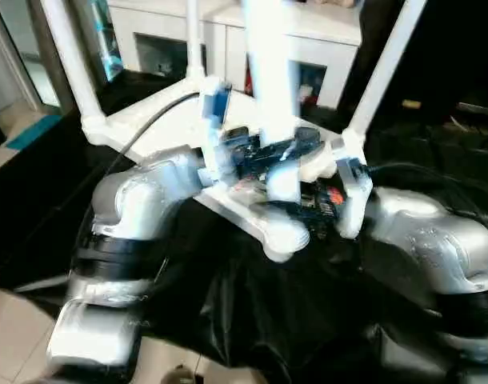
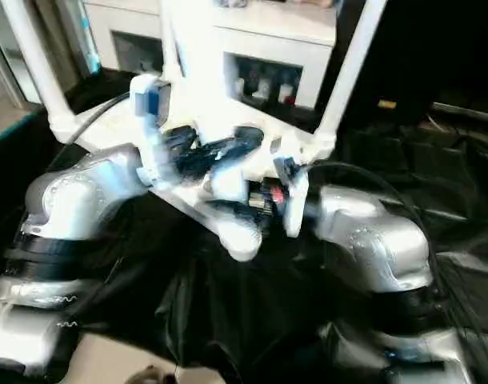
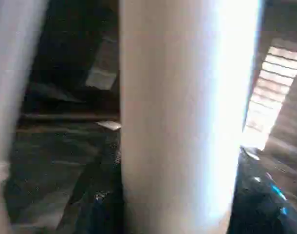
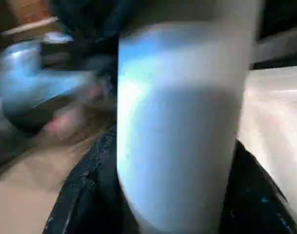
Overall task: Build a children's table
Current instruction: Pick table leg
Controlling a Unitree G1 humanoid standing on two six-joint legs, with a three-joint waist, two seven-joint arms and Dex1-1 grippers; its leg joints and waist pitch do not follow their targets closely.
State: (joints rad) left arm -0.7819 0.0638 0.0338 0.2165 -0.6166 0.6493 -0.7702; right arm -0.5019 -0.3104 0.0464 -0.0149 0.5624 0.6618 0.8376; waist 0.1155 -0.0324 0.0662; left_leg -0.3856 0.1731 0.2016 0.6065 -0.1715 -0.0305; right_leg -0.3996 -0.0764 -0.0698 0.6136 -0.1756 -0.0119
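The children's table was seen inverted on a black sheet, legs upward. The near white leg was grasped between the left end effector and the right end effector, the left partly open and the right nearly closed around it.

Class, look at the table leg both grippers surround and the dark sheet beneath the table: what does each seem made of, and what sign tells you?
Table leg: seemingly plastic, smooth white, with a soft sheen and no grain. Dark sheet: likely thin plastic film, black and glossy; it lies in sharp crinkles that catch the light.
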